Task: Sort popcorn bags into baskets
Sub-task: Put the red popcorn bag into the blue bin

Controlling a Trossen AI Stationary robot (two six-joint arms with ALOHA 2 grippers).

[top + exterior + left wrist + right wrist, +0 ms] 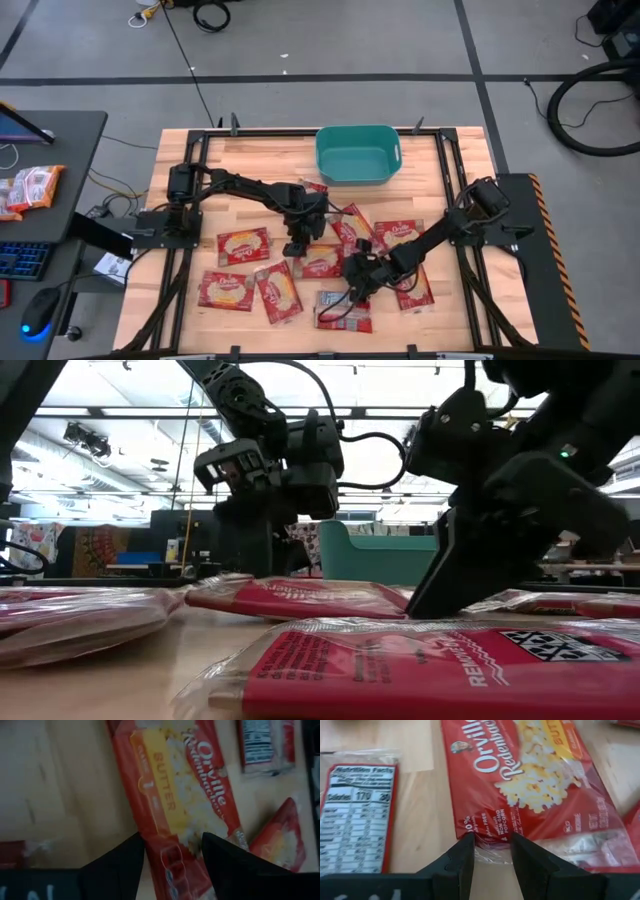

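Observation:
Several red popcorn bags lie flat on the wooden table [190, 160], mostly in its near half; one [360, 815] shows its label side. The teal basket [357, 153] stands at the far edge, with nothing visible inside it. My left gripper [298, 243] is open near the table's middle, with its fingers either side of one end of a bag [180, 795]. My right gripper [355, 287] is open and points down, its fingertips at the clear end seam of another bag [530, 780]. My left gripper [172, 852] comes from above with one finger [127, 862] at each long side of the bag's end [172, 865], which lies flat; I cannot tell whether it touches. My right gripper [491, 847] has its fingers [465, 855] either side of the bag's clear end seam [492, 851], slanting down from above. The bag lies flat on the table, and I cannot tell whether the fingers touch it.
Bags crowd the table around both grippers, and one [420, 670] lies close in front of the low camera. The two arms stand close together near the middle. A side desk on the left holds an orange-red packet [35, 188] and a keyboard [20, 258]. Bare wood shows along the far-left part.

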